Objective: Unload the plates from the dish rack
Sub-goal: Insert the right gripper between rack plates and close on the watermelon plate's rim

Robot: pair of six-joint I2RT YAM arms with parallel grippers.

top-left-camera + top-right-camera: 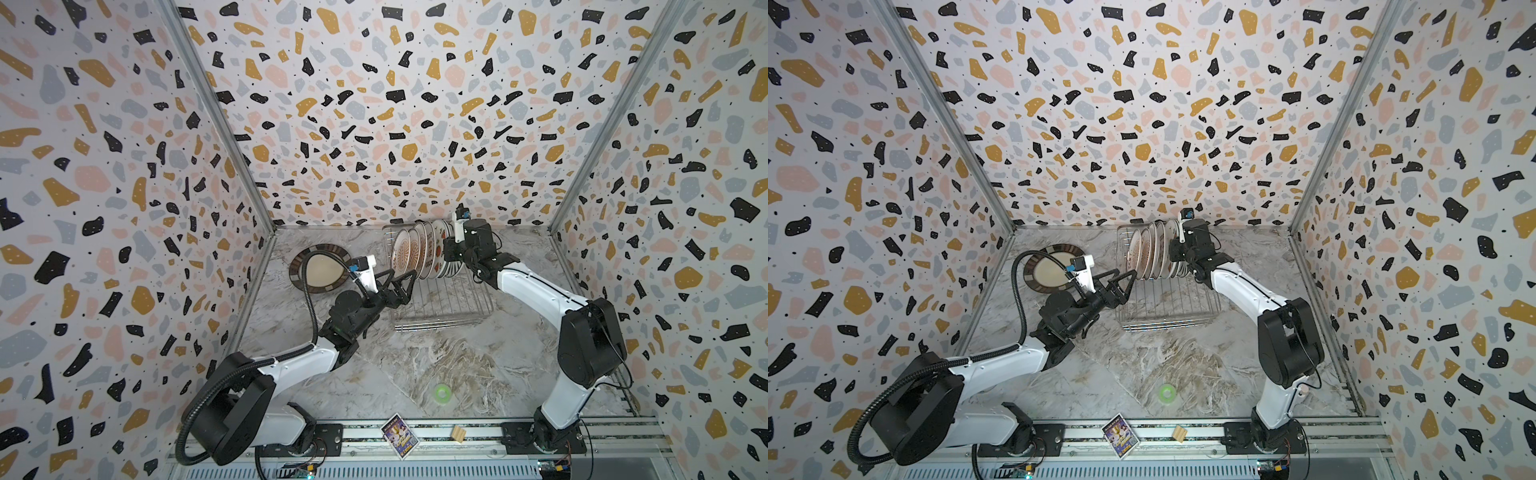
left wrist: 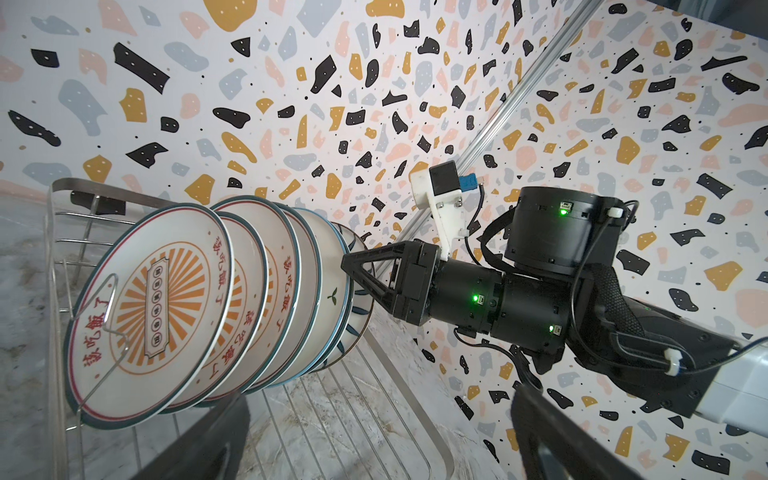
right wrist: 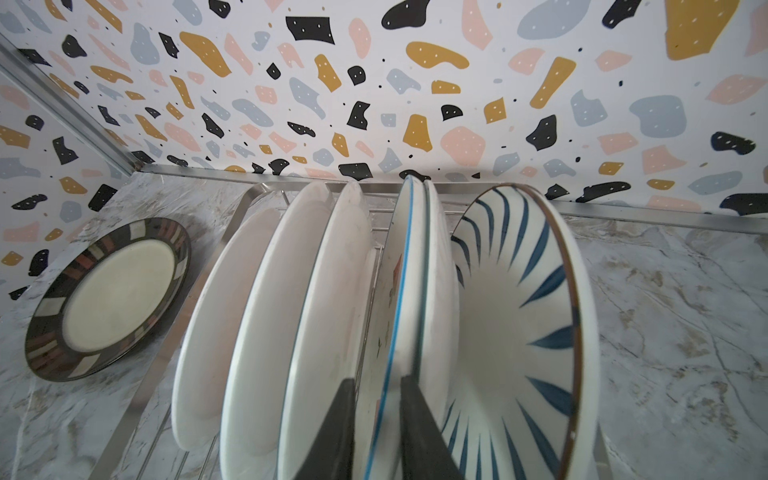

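"Right gripper (image 3: 376, 380), what is it doing?"

"It is pinching narrow on the rim of the blue-rimmed plate (image 3: 392, 299), one finger on each face."

"Where are the plates sitting?"

"They are standing on edge in the far end of the dish rack (image 1: 449, 299). The row is running left to right and the printed faces are turning left. The orange sunburst plate (image 2: 153, 307) is sitting at the left end and the blue-striped plate (image 3: 519, 311) at the right, with another plate between it and the pinched one. The rack's long side is running near to far."

"And the left gripper (image 1: 412, 284)?"

"It is hovering wide open at the rack's left side, pointing right at the row. A dark-rimmed plate (image 1: 322, 266) is lying flat on the table, left of the rack."
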